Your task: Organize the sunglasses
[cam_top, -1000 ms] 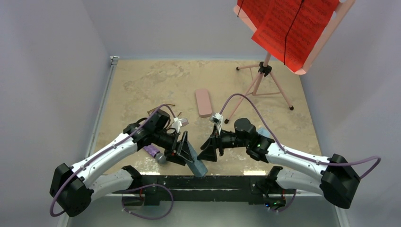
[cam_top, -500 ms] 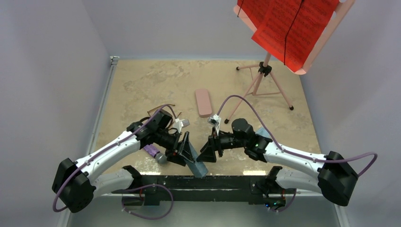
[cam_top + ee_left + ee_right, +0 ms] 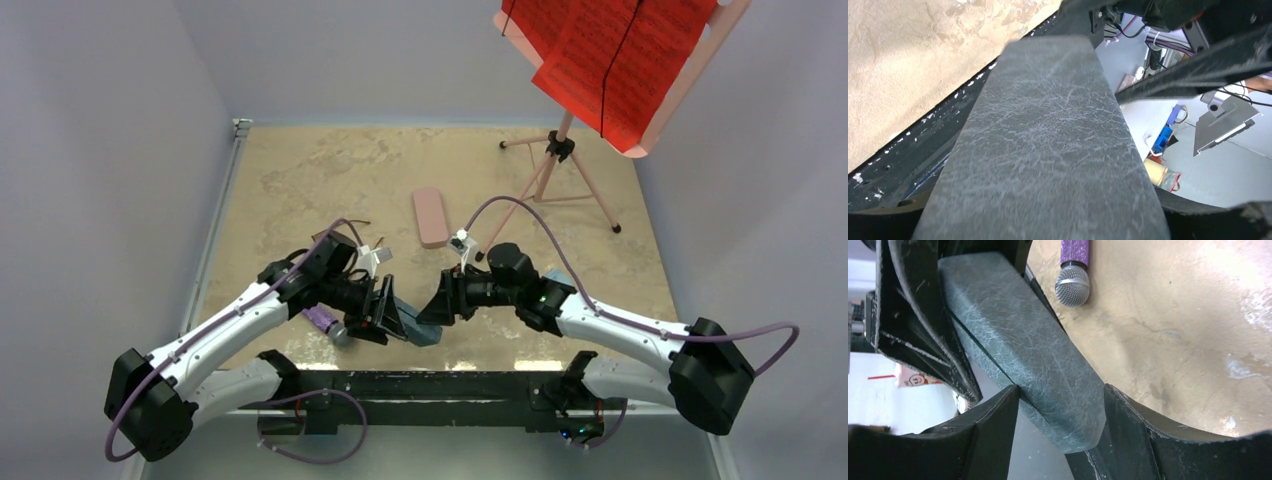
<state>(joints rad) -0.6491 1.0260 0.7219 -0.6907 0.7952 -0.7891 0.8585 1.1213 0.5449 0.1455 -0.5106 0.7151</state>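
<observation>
A blue-grey case (image 3: 420, 331) hangs just above the table's near edge, between both grippers. My left gripper (image 3: 386, 312) is shut on it, and the case (image 3: 1048, 150) fills the left wrist view and hides the fingers. My right gripper (image 3: 434, 304) has its jaws around the free end of the case (image 3: 1023, 350), with a finger touching each side. Of the sunglasses, only thin dark brown temple arms (image 3: 355, 222) show, behind the left wrist. The rest of that pair is hidden.
A pink case (image 3: 430, 216) lies mid-table. A purple microphone (image 3: 325, 322) lies under the left arm, beside the black front rail (image 3: 450, 385). A pink music stand (image 3: 560, 150) with red sheets stands at the back right. A light blue cloth (image 3: 553, 276) peeks out by the right arm.
My right gripper has moved slightly back at the case's end and narrowed its jaws onto it. The left gripper has barely moved.
</observation>
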